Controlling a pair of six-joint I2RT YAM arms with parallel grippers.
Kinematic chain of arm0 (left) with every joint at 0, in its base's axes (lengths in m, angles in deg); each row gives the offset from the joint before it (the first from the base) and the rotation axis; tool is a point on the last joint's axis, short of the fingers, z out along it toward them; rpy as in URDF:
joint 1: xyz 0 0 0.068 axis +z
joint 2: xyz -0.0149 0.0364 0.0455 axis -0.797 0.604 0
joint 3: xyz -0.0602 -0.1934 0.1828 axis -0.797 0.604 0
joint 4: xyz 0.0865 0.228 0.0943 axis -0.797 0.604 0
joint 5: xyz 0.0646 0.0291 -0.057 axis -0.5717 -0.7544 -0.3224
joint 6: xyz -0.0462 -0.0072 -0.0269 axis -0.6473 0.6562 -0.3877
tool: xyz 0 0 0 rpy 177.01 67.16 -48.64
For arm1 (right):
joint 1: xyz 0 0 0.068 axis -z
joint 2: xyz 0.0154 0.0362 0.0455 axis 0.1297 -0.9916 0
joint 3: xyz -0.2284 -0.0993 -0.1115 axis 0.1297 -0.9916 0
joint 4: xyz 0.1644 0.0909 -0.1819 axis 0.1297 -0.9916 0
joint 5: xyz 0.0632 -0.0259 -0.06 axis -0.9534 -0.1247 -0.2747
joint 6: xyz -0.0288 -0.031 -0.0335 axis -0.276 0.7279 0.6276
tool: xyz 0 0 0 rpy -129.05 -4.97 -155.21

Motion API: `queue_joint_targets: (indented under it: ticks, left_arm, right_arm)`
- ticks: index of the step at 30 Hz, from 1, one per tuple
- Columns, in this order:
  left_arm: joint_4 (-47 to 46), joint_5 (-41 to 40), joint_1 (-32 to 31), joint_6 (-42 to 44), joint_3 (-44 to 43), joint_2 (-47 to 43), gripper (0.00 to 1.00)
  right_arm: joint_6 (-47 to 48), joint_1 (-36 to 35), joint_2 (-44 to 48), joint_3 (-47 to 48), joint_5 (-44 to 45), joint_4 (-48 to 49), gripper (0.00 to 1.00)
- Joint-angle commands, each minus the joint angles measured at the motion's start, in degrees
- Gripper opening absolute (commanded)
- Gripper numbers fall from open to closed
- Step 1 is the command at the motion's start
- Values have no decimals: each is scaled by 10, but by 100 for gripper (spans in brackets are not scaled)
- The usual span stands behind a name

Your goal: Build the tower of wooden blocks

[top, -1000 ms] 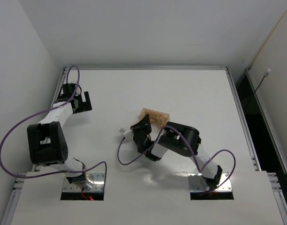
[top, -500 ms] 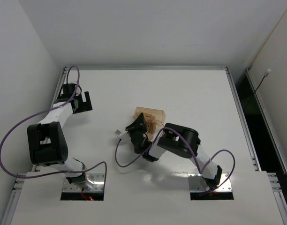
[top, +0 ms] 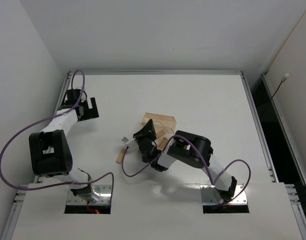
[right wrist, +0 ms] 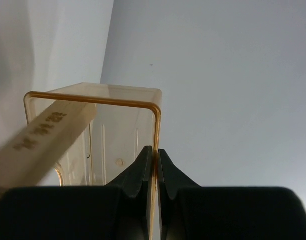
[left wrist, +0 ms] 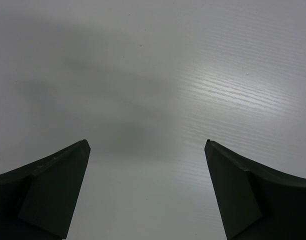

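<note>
Two arms here, and only one is doing anything. Far left, the left gripper (top: 88, 110) hovers over the white table (top: 203, 100), claw spread wide with nothing between the fingers, well apart from all the wood.

Moving right, one short light-brown wooden plank (top: 122, 154) lies flat and loose on the table, near the right arm's wrist. Next comes the right gripper (right wrist: 154, 150), fingers pinched together on the thin side wall of a translucent amber plastic box (right wrist: 123, 130), which is tipped over. Inside it, a lettered wooden plank (right wrist: 43, 145) leans along the left wall. The overhead view shows a bit more pale wood right beside the box, but it's too small to count. No stack anywhere yet, so my read is we're at the unloading stage.

Handling-wise, I'd guess these planks are light, stiff and fairly slick, so they'll skid if nudged but won't crush. I'd take one across its narrow width, near the middle of its length, so it hangs level and sets down flat. The box wall looks thin and smooth, so the pinch could slip.
</note>
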State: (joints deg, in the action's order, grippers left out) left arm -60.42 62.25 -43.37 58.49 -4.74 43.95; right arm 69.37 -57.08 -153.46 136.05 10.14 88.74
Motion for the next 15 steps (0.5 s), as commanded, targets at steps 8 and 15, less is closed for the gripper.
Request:
queue_joint_targets:
  ticks: [8, 15]
  left_arm:
    - [-12, 9, 7, -10, 1, -5, 100]
    - [-6, 15, 7, -10, -13, 2, 100]
  right_arm:
    - [7, 14, 32, -17, -10, 294, 0]
    - [7, 27, 46, 37, 27, 294, 0]
